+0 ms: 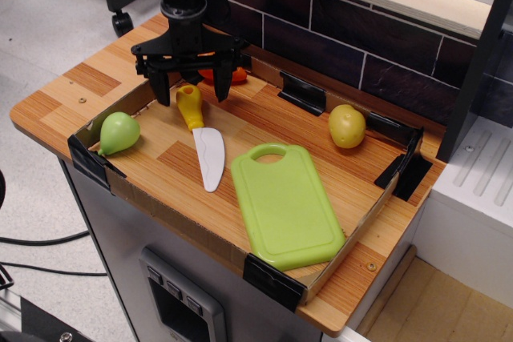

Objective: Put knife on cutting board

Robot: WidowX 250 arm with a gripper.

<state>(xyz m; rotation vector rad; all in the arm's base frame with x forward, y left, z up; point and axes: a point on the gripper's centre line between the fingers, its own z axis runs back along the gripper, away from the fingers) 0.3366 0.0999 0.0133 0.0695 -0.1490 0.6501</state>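
The knife (202,134) lies flat on the wooden tray floor, its yellow handle toward the back and its white blade pointing to the front. The light-green cutting board (284,206) lies flat to its right, handle hole toward the back, with nothing on it. My black gripper (192,92) hangs open just above the knife's handle end, one finger on each side of it, holding nothing.
An orange toy carrot (232,75) lies behind the gripper, mostly hidden. A green pear (119,133) sits at the tray's left end and a yellow fruit (346,126) at the back right. Low cardboard walls (160,206) with black corner brackets ring the tray.
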